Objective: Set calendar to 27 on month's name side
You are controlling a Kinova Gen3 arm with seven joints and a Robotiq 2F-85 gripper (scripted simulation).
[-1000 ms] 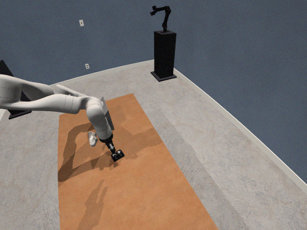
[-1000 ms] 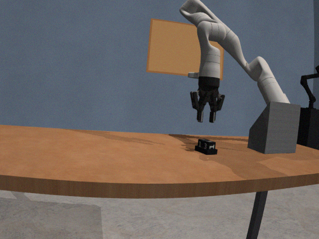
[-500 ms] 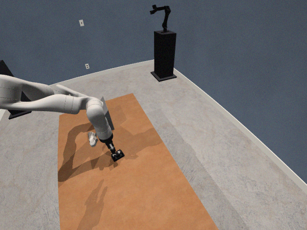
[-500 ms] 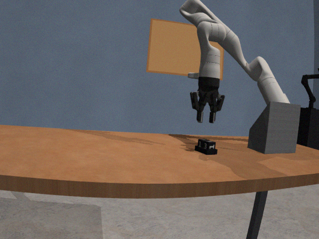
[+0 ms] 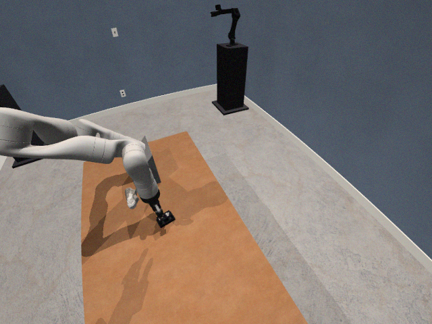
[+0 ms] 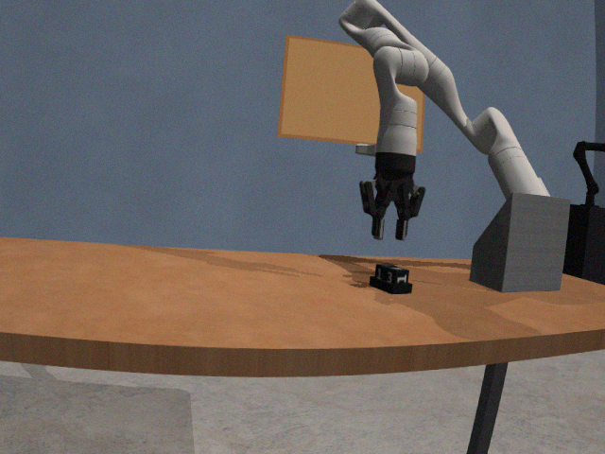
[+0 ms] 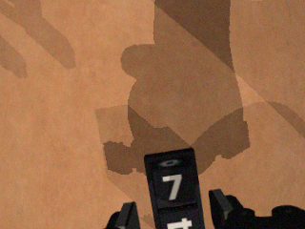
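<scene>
The black calendar (image 5: 166, 219) (image 6: 390, 280) stands on the orange table (image 5: 195, 264) (image 6: 195, 303). It is a low tray (image 6: 389, 288) with two dark cubes side by side. In the wrist view the far cube (image 7: 172, 183) shows a white 7 on top, and the near cube (image 7: 182, 222) is cut off by the frame edge. From the exterior view the side facing the camera shows small white digits, too small to read surely. My gripper (image 6: 389, 235) (image 5: 159, 212) (image 7: 173, 211) hangs well above the calendar, fingers pointing down, partly open and holding nothing.
The arm's grey base block (image 6: 517, 244) (image 5: 152, 163) stands on the table to the right of the calendar in the exterior view. A black pedestal with a second small arm (image 5: 231, 76) stands far off on the floor. An orange panel (image 6: 322, 93) hangs on the wall.
</scene>
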